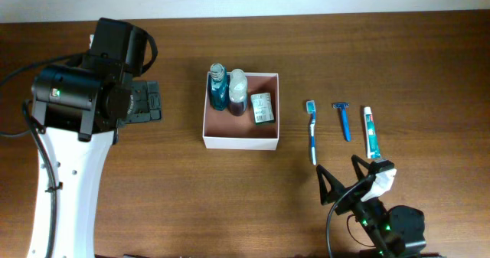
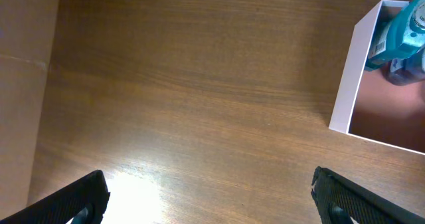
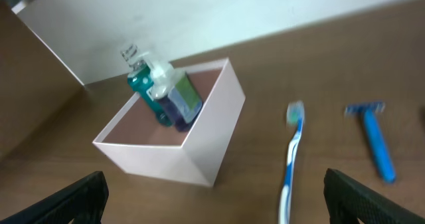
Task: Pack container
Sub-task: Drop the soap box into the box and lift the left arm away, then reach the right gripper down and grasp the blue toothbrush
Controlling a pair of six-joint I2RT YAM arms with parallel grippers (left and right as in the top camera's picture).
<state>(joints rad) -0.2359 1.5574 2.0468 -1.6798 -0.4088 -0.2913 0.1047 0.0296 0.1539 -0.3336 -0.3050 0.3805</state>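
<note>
Container [image 1: 240, 142]: square, shallow box, white outer walls, reddish-brown inside, open top. Sits on wood tabletop [image 1: 184, 204]. It is ahead and to the right of the left end effector [image 2: 209, 199], and ahead and to the left of the right end effector [image 3: 226, 201]; well apart from both.

Contents, bottles on the side away from the right end effector, carton nearer to it:
- teal bottle [image 1: 219, 89], in the corner
- clear bottle w/ white cap [image 1: 238, 93], dark liquid low down, touching the teal one
- small green-and-white carton [image 1: 262, 109], lying flat just beside them

Rest of the floor is bare.

Writing: barcode label on the teal bottle in the left wrist view, digits too small to read. Carton print unreadable.

Outside the box, ahead of the right end effector, in a row: toothbrush [image 1: 312, 132], blue razor [image 1: 343, 120], toothpaste tube [image 1: 371, 133]. Tube print is illegible.

Left end effector: fingers spread wide, nothing between, above bare wood.
Right end effector: fingers also spread wide, holding nothing.
</note>
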